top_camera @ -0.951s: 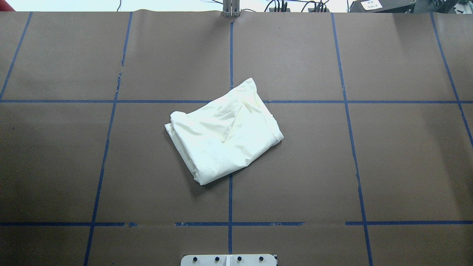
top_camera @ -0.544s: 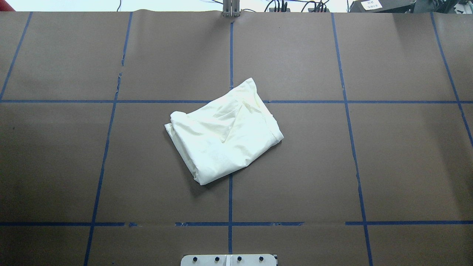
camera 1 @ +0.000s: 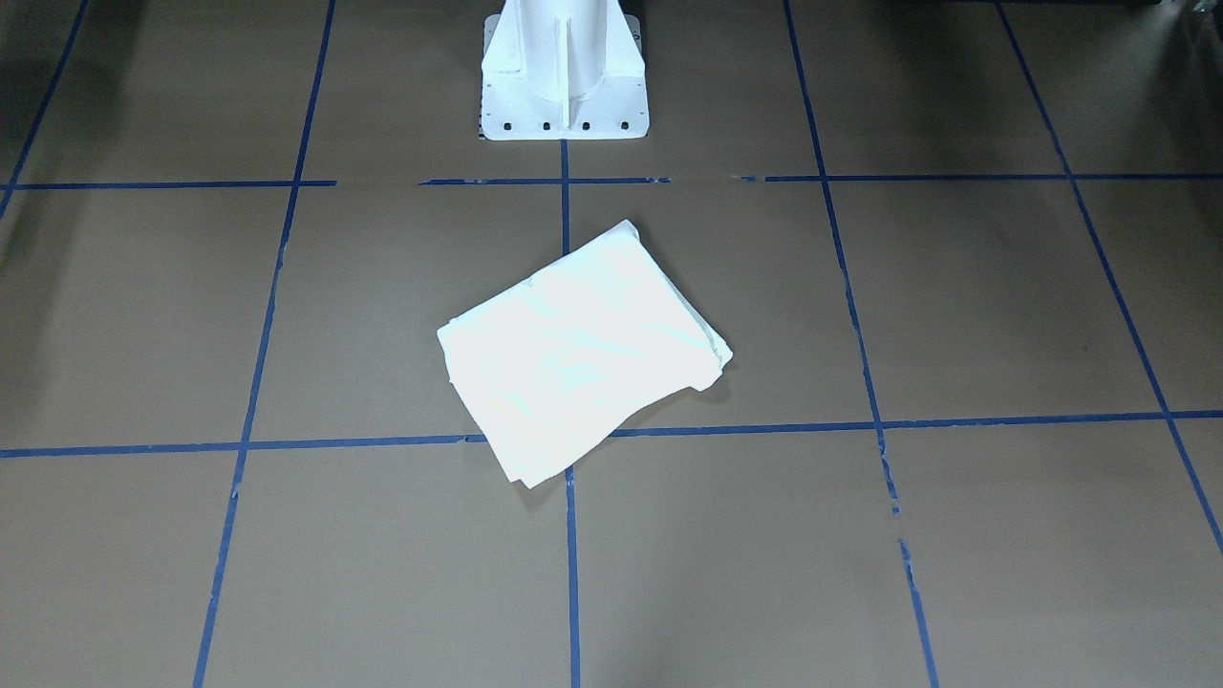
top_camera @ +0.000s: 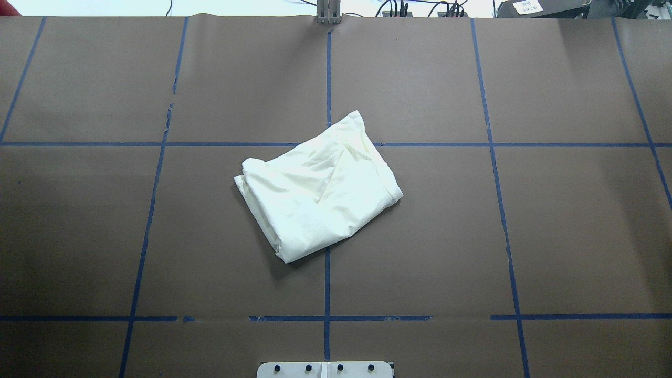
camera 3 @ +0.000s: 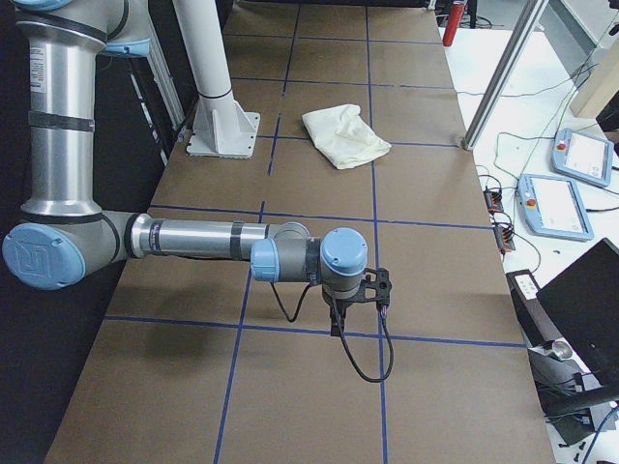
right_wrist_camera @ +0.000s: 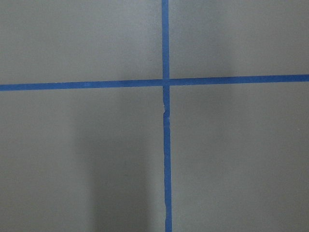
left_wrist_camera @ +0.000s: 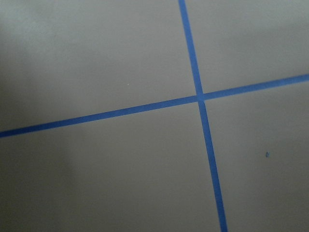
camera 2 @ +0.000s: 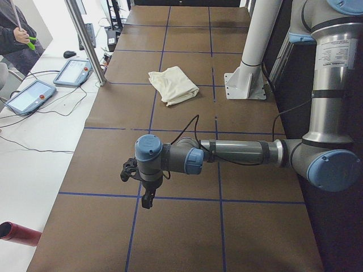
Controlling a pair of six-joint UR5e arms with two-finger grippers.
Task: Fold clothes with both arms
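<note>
Table (top_camera: 577,236): brown paper cover, blue tape grid (top_camera: 152,210). One folded cream shirt (top_camera: 315,194), plain side up, near and in front of the white pedestal (camera 1: 564,67), covering a tape crossing.

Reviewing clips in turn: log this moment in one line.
shirt: folded, lying free | left gripper: far from shirt, jaws unclear | right gripper: far from shirt, jaws unclear | stage: fold looks done

Opposed overhead views, shared T-shirt (top_camera: 317,191)

T-shirt (top_camera: 317,191): plain cream-white. Tabletop (top_camera: 577,236): brown, blue-lined grid. Pedestal (camera 1: 564,67): white. Left arm (camera 2: 238,152), right arm (camera 3: 193,237): grey, light-blue joint caps.
</note>
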